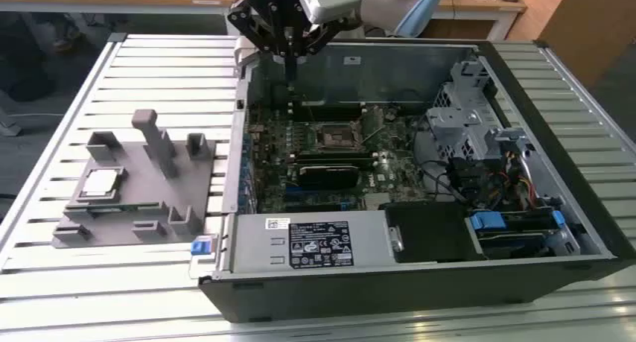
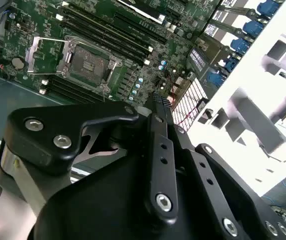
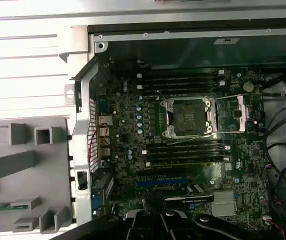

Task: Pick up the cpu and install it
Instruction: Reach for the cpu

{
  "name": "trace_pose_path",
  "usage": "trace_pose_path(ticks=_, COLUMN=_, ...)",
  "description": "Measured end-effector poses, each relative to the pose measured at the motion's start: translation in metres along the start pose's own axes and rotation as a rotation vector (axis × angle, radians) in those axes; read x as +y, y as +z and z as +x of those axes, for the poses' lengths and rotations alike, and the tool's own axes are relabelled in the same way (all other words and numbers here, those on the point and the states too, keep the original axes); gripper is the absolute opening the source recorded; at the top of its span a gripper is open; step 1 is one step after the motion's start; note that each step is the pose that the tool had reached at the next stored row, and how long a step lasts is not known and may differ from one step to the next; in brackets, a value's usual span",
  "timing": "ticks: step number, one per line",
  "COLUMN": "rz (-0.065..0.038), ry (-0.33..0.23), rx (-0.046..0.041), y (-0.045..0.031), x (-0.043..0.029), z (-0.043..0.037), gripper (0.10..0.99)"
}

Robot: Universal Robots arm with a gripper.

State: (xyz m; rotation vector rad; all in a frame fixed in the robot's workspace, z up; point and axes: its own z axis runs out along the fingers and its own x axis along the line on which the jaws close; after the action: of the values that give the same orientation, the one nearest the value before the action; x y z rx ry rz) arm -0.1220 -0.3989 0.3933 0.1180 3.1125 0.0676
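Closest to both wrist cameras are the black links of the gripper (image 2: 157,99), so I start from it. Its two fingers look pressed together, and between them I see nothing (no chip, no cable). In the exterior view the gripper (image 1: 290,75) hangs with its tip pointing down, above the far edge of the open computer case (image 1: 418,276), toward the exterior view's left side of it.

Under the gripper lies the green main board (image 3: 133,150). The black socket (image 3: 187,116) on this board is open. Its metal frame (image 3: 238,113) is folded away to one side, and the dark square inside appears empty. I judge it is left so in order that a chip can be laid in from above.

The cpu (image 1: 100,182) is not in the case. It rests flat, silvery side up, in a shallow seat of the grey holder (image 1: 144,208), which stands on the slatted table (image 1: 159,66) at the exterior view's left of the case. This seat probably keeps the chip in a known place and free on top for a grasp. The cpu is well apart from the gripper and nothing touches it, so the pick-up is not yet done.
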Motion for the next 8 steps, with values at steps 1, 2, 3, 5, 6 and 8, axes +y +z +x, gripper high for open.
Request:
trace_pose_path(ticks=1, rz=0.000, ry=0.000, rx=0.0000, y=0.0000, x=0.0000, z=0.0000, gripper=0.106)
trace_pose_path(ticks=2, rz=0.000, ry=0.000, rx=0.0000, y=0.0000, x=0.0000, z=0.0000, gripper=0.106)
trace_pose_path(ticks=3, rz=-0.001, ry=0.000, rx=0.0001, y=-0.0001, x=0.0000, z=0.0000, gripper=0.106)
trace_pose_path(ticks=5, rz=-0.004, ry=0.000, rx=0.0003, y=0.0000, x=0.0000, z=0.0004, gripper=0.106)
trace_pose_path(ticks=6, rz=-0.005, ry=0.000, rx=0.0004, y=0.0000, x=-0.0001, z=0.0013, gripper=0.106)
trace_pose_path(ticks=8, rz=-0.007, ry=0.000, rx=0.0006, y=-0.0001, x=-0.0003, z=0.0038, gripper=0.106)
